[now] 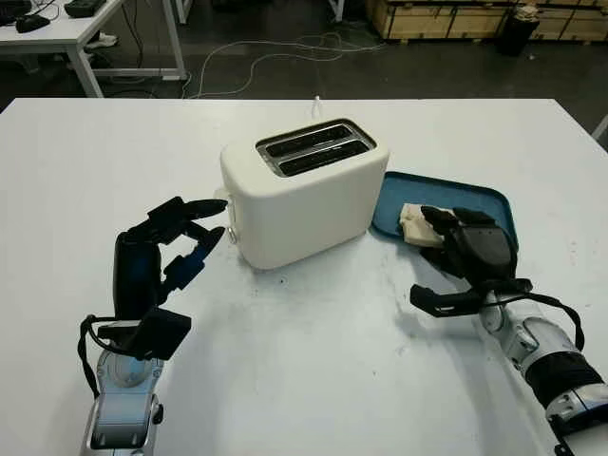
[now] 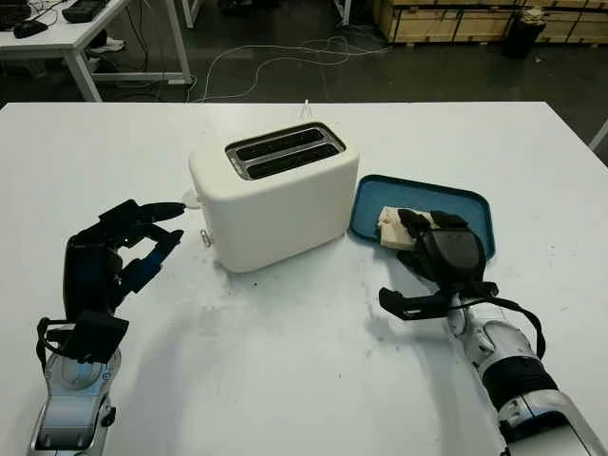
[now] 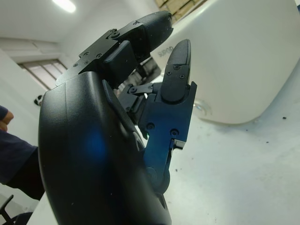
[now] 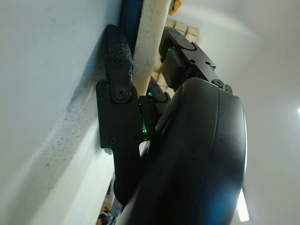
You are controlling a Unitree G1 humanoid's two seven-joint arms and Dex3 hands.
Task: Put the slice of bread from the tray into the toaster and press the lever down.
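Right hand (image 1: 470, 245) lay over the bread slice (image 1: 414, 224) in the blue tray (image 1: 494, 202); grasp unclear. Bread judged light, soft, crumbly: pinch edges gently. Left hand (image 1: 166, 249) open beside toaster (image 1: 302, 190).

bread slice (image 1: 414, 224) mostly hidden under right hand (image 1: 470, 249), grasp perhaps closed, toaster lever visible

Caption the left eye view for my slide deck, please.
Right robot hand closes on bread in tray; left robot hand beside toaster.

white table (image 1: 304, 380) | floor cables (image 1: 285, 52) | wooden crates (image 1: 446, 17) | side desk (image 1: 66, 33)
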